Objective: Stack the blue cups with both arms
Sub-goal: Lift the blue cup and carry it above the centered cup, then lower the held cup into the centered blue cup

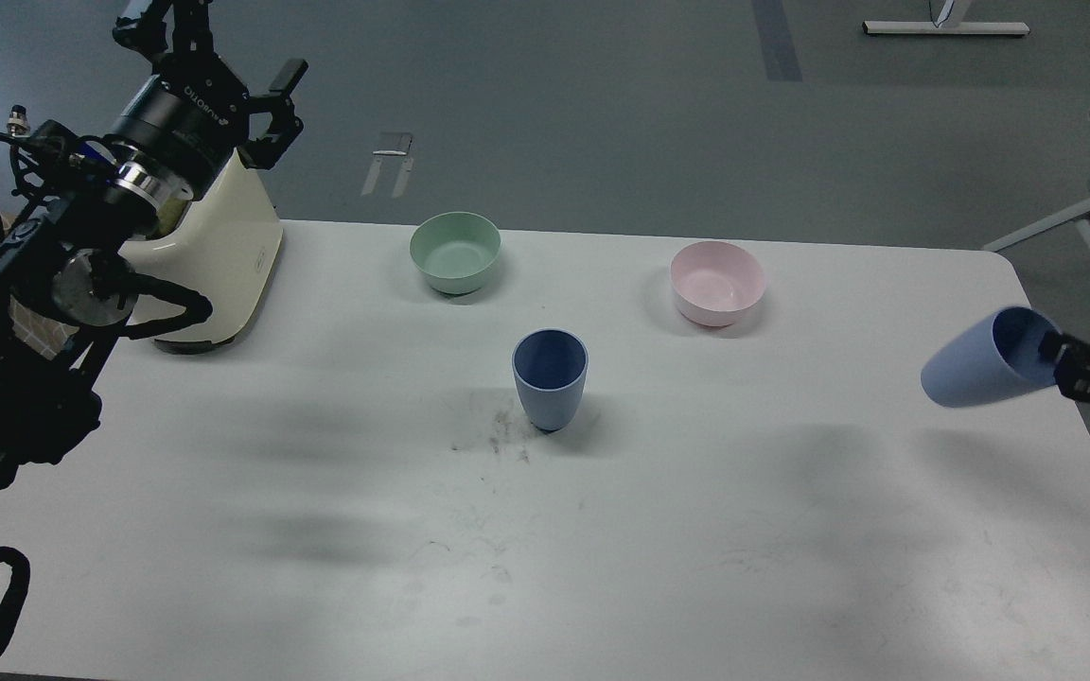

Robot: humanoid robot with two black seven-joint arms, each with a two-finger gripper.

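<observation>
My right fingers [1061, 364] clamp the rim of one matte dusty-blue plastic cup [975, 364], tilted above the worktop's [318, 473] right edge. The other dusty-blue cup [550, 378] stands upright mid-worktop. My left fingers [223, 47] are spread apart, raised at the far-left corner.

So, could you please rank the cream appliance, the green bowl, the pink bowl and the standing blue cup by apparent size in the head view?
1. Cream appliance, clearly largest.
2. Pink bowl and green bowl: look alike, unranked.
3. Standing blue cup: narrower but taller, and nearer the camera, so uncertain.
</observation>
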